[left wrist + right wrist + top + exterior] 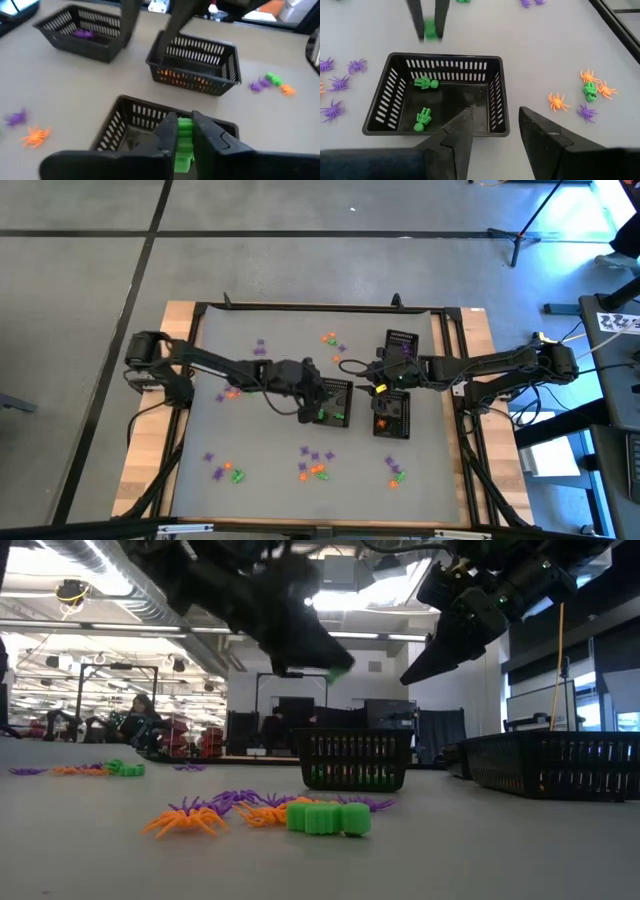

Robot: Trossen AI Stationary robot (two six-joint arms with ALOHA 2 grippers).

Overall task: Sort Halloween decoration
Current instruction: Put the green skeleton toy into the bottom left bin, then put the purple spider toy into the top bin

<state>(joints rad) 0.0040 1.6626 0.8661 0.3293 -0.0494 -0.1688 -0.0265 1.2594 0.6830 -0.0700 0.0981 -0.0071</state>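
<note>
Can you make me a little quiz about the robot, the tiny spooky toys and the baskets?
1. True or false: the left gripper holds a small green plastic trinket above a black mesh basket.
2. Pick one: how many green skeleton figures already lie in that basket? A) none B) two C) five
3. Fill the gap: the right gripper has its fingers ____, with nothing between them.

Key: 1 true; 2 B; 3 open.
</note>
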